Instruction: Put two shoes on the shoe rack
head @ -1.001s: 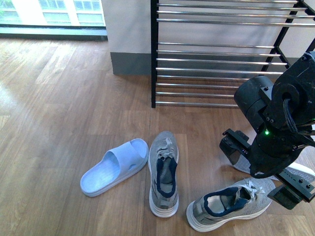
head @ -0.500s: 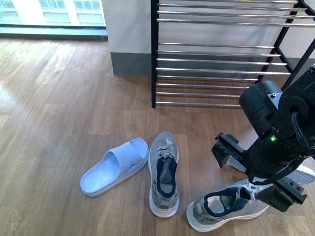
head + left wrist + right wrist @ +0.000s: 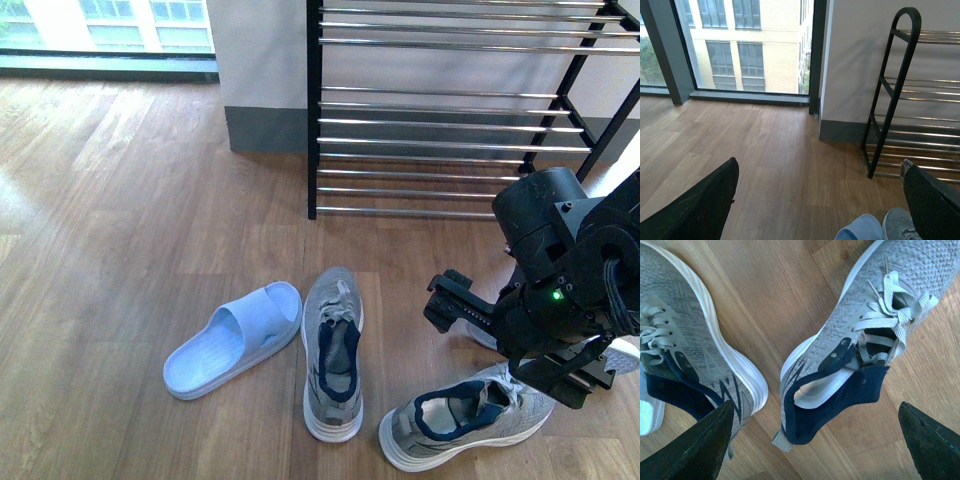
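Two sneakers on the floor, none on the rack yet | right gripper (image 3: 817,442) spread wide and empty over the near sneaker (image 3: 465,415): put one finger inside its heel collar and one outside, then squeeze | left gripper (image 3: 817,200) wide, idle | second sneaker (image 3: 332,350) touching the slide (image 3: 235,338) | rack (image 3: 450,120) beyond: land the sole flat across the bars

Nothing legible anywhere: no words, brand names, numbers or signs to read. Only wordless navy stripe marks on the sides of the grey sneakers (image 3: 920,270), plus a small dark tab by the laces, too small to make out.
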Motion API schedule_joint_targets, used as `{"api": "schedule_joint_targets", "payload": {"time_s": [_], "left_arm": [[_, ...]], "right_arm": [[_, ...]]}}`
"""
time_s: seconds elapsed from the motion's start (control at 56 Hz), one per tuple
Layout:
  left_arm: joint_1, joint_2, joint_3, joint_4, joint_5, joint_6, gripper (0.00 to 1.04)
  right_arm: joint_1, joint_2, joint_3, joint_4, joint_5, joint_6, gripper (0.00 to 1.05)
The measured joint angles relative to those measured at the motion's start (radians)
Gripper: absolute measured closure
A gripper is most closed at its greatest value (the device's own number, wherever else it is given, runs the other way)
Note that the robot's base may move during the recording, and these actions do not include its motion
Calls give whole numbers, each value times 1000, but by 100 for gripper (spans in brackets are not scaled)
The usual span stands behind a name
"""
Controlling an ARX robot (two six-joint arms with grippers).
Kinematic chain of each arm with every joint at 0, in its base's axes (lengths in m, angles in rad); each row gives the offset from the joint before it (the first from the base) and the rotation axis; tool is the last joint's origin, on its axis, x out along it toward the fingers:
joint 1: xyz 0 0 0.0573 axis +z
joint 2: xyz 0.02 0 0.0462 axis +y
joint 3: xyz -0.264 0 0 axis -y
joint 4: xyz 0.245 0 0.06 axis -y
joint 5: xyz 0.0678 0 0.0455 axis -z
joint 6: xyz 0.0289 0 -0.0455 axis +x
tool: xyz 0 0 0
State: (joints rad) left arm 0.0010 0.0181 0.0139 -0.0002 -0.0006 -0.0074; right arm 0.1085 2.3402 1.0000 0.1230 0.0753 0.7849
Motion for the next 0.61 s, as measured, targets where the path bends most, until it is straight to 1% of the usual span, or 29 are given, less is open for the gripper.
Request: {"api": "schedule_joint_targets", "payload": {"time_s": [0.036, 0.125, 0.608], "left_arm": [[0, 0, 0, 0, 0, 0, 9], [0, 0, 0, 0, 0, 0, 9], [0, 0, 0, 0, 0, 0, 9]], "right_arm": [[0, -2, -8, 28, -15, -25, 9], [0, -5, -18, 65, -16, -71, 9], [0, -5, -22, 66, -16, -92, 9]]}}
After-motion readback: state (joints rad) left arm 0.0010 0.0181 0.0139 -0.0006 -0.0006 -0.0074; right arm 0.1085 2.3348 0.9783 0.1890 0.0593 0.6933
